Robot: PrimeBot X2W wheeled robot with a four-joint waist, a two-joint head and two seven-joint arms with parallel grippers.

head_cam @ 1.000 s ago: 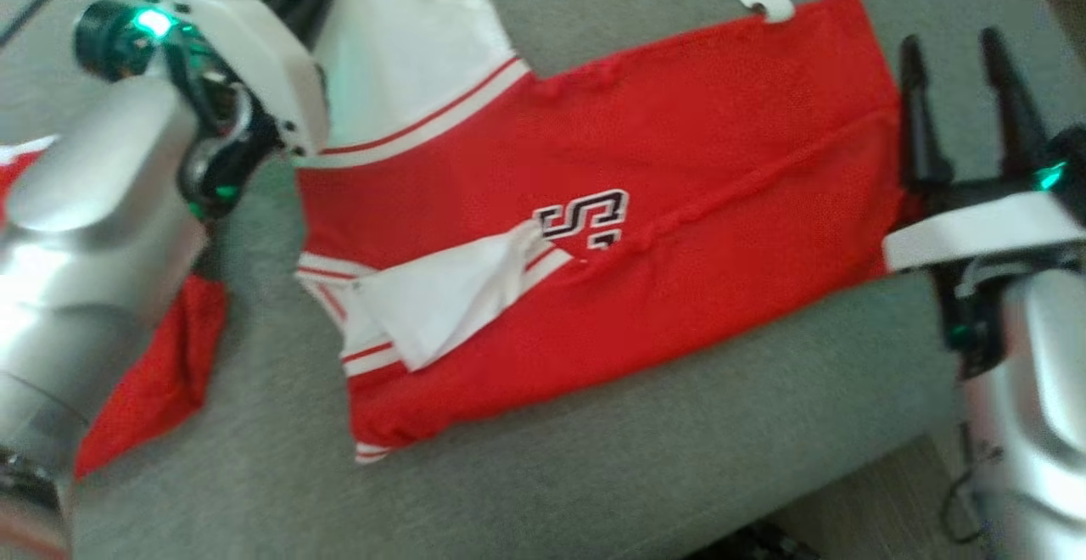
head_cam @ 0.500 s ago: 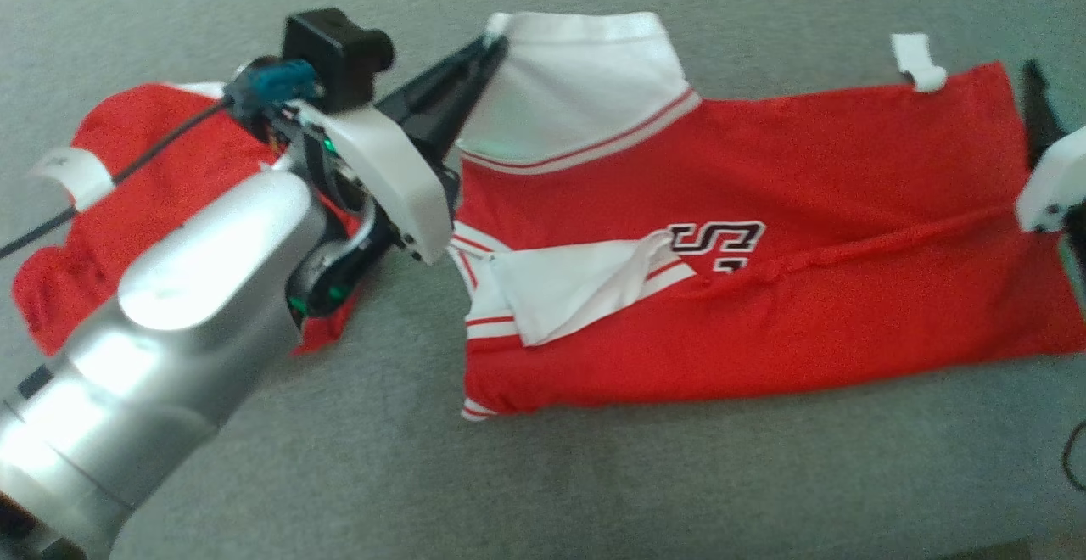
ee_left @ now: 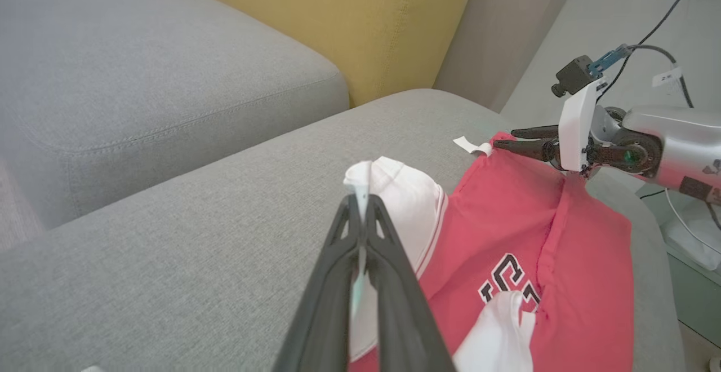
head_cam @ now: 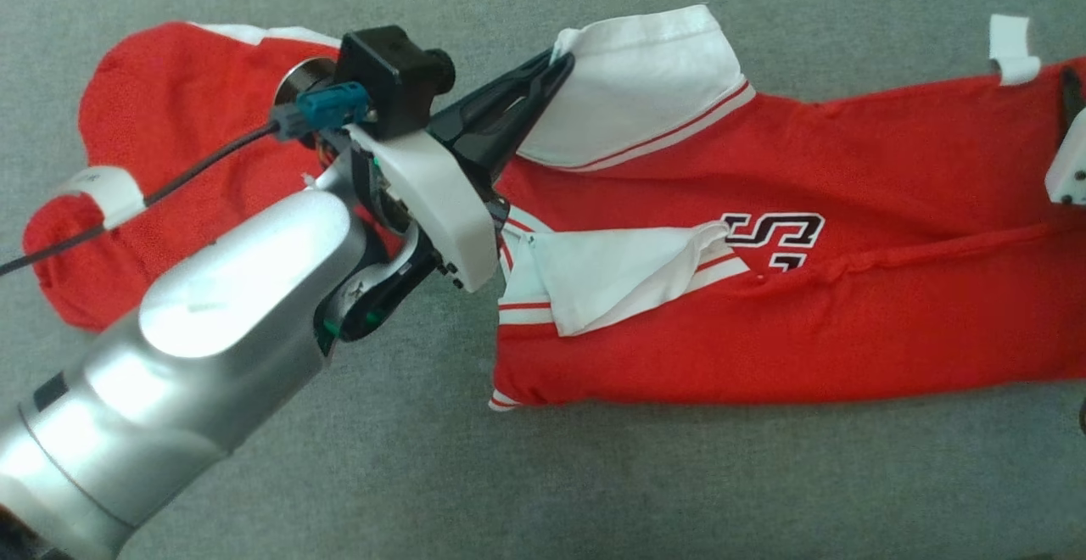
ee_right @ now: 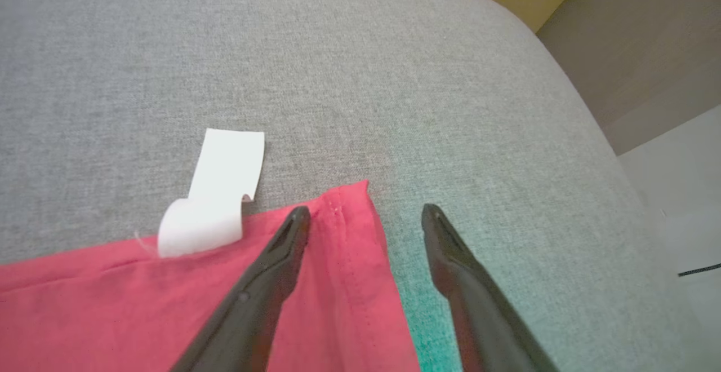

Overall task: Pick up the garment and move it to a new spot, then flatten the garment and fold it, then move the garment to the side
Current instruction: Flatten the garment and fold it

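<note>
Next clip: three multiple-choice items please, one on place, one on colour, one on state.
1. The garment lies on:
A. a wooden table
B. a grey sofa cushion
C. a tiled floor
2. The sleeve pinched by the left end effector is:
A. yellow
B. black
C. white
3. The right end effector is:
A. open over the garment's corner
B. shut on a label
C. shut on the sleeve
Key: 1 B, grey upholstery surrounds the fabric; 2 C, white cloth sits in its closed grip; 3 A, a wide gap parts its two tips.
</note>
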